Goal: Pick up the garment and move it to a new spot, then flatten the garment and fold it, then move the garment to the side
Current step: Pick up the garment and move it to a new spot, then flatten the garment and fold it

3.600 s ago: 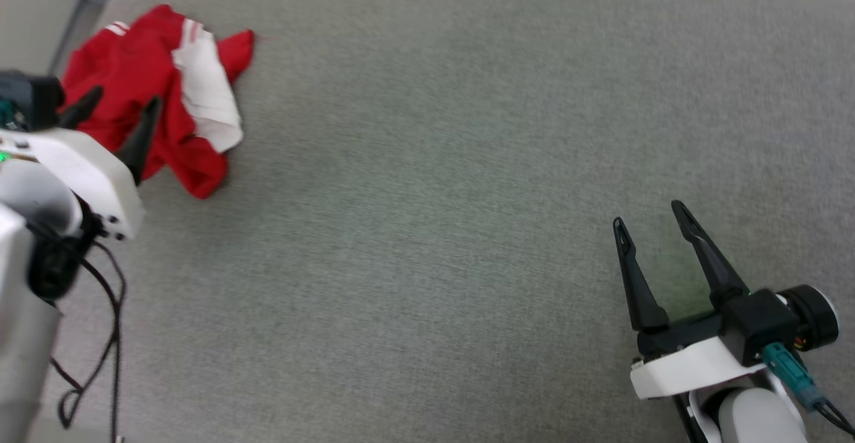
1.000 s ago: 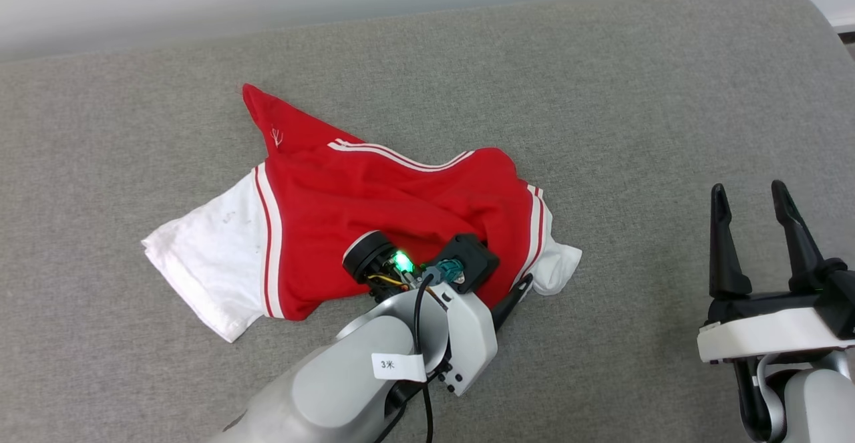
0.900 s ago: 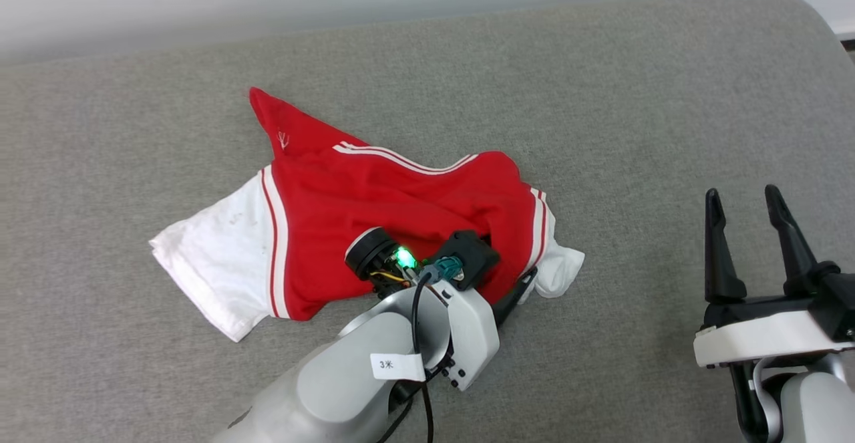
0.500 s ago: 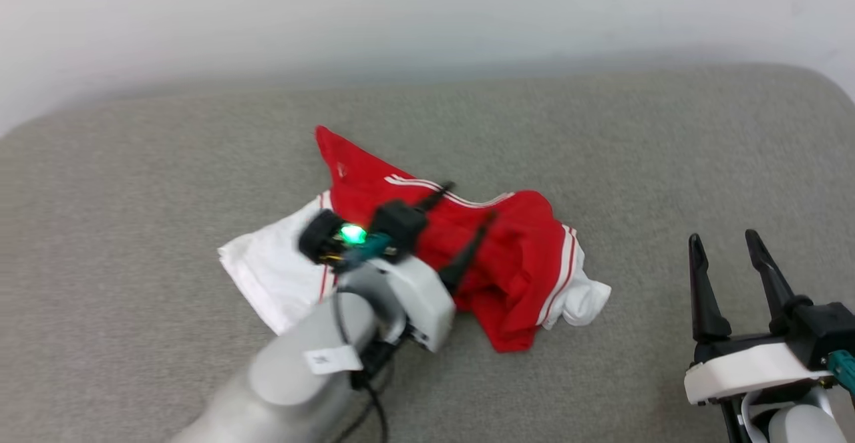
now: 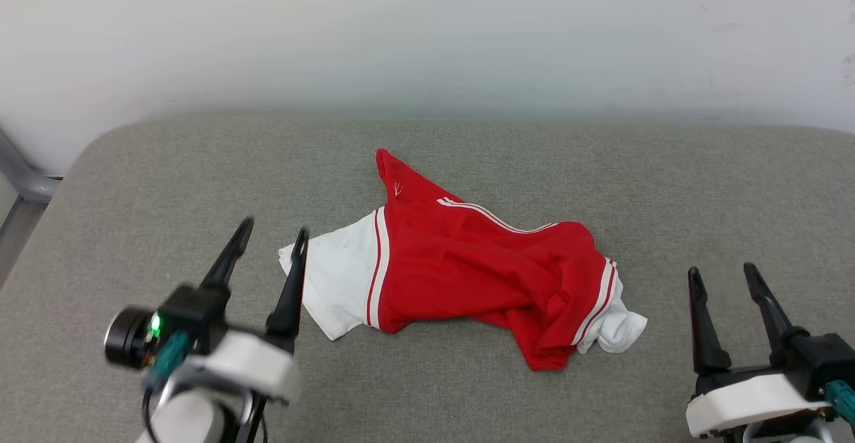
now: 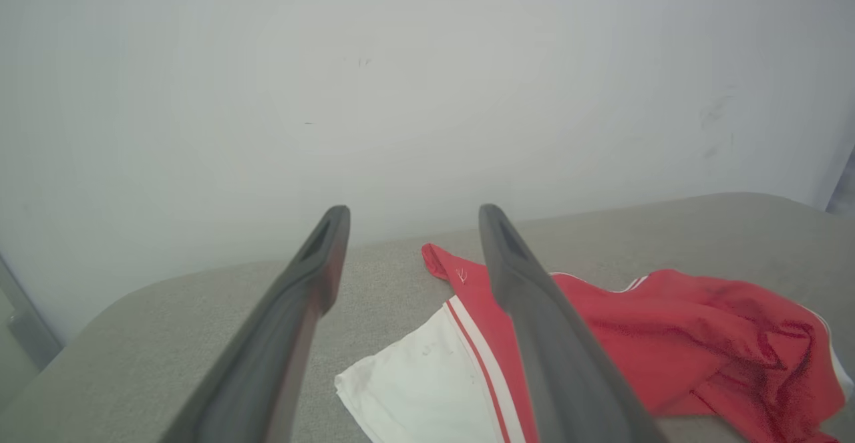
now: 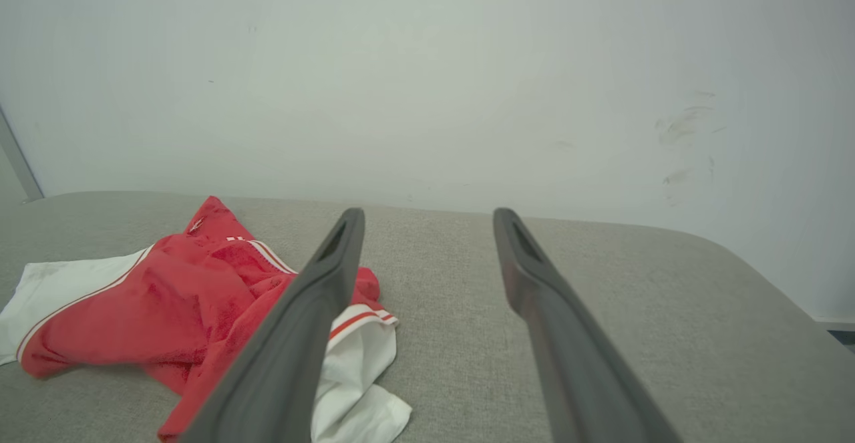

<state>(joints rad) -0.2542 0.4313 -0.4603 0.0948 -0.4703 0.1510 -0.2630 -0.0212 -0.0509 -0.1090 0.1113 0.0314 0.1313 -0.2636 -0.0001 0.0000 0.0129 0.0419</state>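
Grey cushioned bench [image 5: 167, 182] before a white wall [image 5: 427, 29], red shirt [image 5: 467, 269] crumpled at its middle.
Lying free between left gripper [image 5: 275, 228] and right gripper [image 5: 722, 270], both spread wide and empty. Flattening seemingly next: needs pinching opposite edges and drawing them apart. Thin and creased, one white sleeve flat, the other bunched under red folds.

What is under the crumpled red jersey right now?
The garment lies crumpled on the grey padded surface, one white sleeve bunched partly under its red folds. Anything beneath the cloth is covered and cannot be seen.
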